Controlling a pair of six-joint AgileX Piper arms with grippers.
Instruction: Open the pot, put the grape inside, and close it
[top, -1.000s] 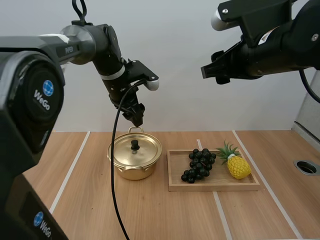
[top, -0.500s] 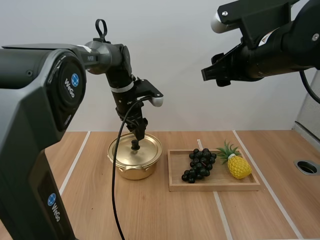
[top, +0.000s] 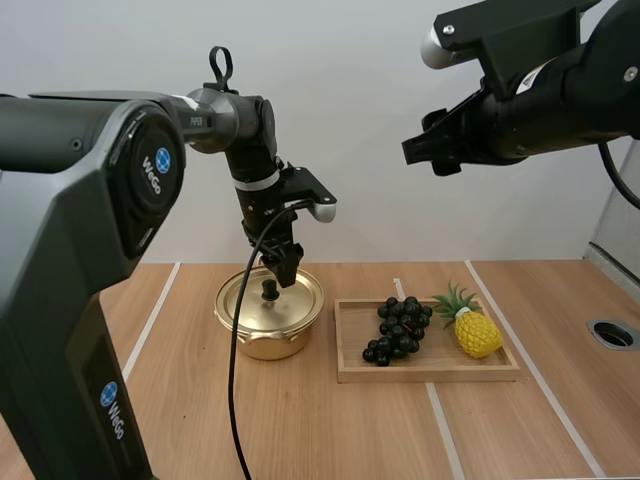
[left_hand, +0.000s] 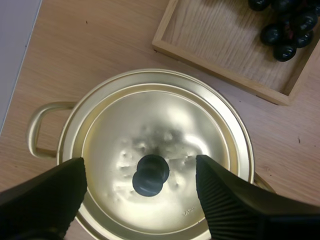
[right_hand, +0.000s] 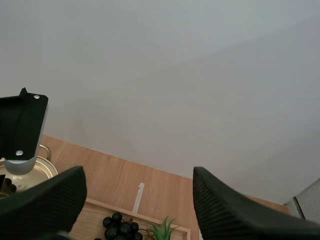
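High view: a golden pot (top: 270, 318) stands on the wooden table (top: 330, 430) with its lid (top: 245, 300) on. The left gripper (top: 283, 268) hangs just above the lid's black knob (top: 269, 290), tips pointing down. At the pot's 3 o'clock, just beside it, a wooden tray (top: 430, 372) holds a bunch of dark grapes (top: 398, 328). A toy pineapple (top: 474, 330) lies at the grapes' 3 o'clock. The right gripper (top: 425, 150) hovers high, about 1 o'clock from the pot, well apart from everything.

Left wrist view: the left fingers (left_hand: 45, 195) stand spread at the knob's 9 and 3 o'clock; whether they touch the lid is hard to tell.

Right wrist view: the right fingers (right_hand: 225, 210) are spread wide, nothing between them.
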